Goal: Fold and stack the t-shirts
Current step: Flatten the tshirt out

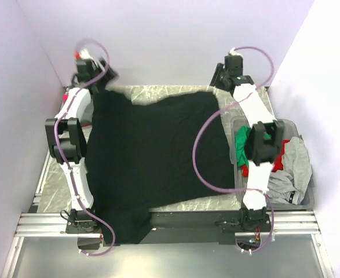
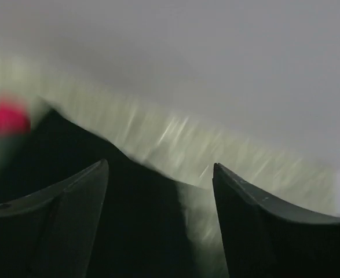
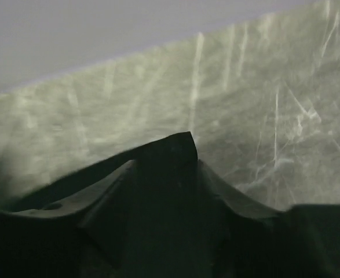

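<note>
A large black t-shirt (image 1: 158, 150) lies spread over the table, its near-left end hanging off the front edge. My left gripper (image 1: 107, 78) is at the shirt's far-left corner. In the blurred left wrist view my left gripper (image 2: 159, 174) is open, with black cloth (image 2: 141, 220) lying low between the fingers. My right gripper (image 1: 219, 84) is at the far-right corner. In the right wrist view the fingers of my right gripper (image 3: 165, 165) stand apart, and a peak of the black cloth (image 3: 178, 156) pokes up between them. Green (image 1: 241, 145), red (image 1: 281, 159) and grey (image 1: 294, 168) t-shirts are bunched in the bin.
The clear grey bin (image 1: 291, 123) stands at the table's right edge beside the right arm. Marbled table top (image 1: 158, 91) shows along the far edge and at the near middle (image 1: 187, 202). Lilac walls close in on three sides.
</note>
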`<state>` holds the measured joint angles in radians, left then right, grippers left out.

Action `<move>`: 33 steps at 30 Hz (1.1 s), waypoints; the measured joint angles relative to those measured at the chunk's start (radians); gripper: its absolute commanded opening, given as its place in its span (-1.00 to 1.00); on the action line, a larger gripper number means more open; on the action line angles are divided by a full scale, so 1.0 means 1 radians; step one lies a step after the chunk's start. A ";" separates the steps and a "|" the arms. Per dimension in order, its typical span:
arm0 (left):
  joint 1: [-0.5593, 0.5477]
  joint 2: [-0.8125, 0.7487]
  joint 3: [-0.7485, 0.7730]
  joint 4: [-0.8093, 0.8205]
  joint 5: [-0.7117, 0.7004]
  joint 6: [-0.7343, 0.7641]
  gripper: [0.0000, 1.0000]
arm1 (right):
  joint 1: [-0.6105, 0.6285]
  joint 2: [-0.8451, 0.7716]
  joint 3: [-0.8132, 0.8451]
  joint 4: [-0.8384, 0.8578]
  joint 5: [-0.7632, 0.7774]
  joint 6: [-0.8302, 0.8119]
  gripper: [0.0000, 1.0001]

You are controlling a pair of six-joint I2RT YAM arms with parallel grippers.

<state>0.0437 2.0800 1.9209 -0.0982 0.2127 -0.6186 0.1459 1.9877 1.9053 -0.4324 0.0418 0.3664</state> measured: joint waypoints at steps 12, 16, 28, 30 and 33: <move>-0.042 -0.414 -0.249 -0.232 -0.009 0.055 0.72 | -0.003 0.015 -0.041 -0.113 -0.098 -0.034 0.58; -0.038 -0.607 -0.429 -0.268 -0.019 0.050 0.75 | 0.066 -0.099 -0.116 -0.106 -0.107 -0.048 0.57; -0.038 -0.632 -0.898 -0.539 -0.024 -0.031 0.72 | 0.293 -0.257 -0.581 -0.080 -0.221 0.026 0.55; -0.038 -0.631 -0.910 -0.547 -0.022 -0.032 0.72 | 0.294 -0.261 -0.650 -0.079 -0.237 0.047 0.54; -0.037 -0.620 -0.928 -0.554 -0.022 -0.030 0.71 | 0.294 -0.264 -0.721 -0.076 -0.253 0.067 0.54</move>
<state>0.0063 1.4605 0.9932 -0.6521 0.1905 -0.6483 0.4397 1.7237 1.1847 -0.5083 -0.2115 0.4332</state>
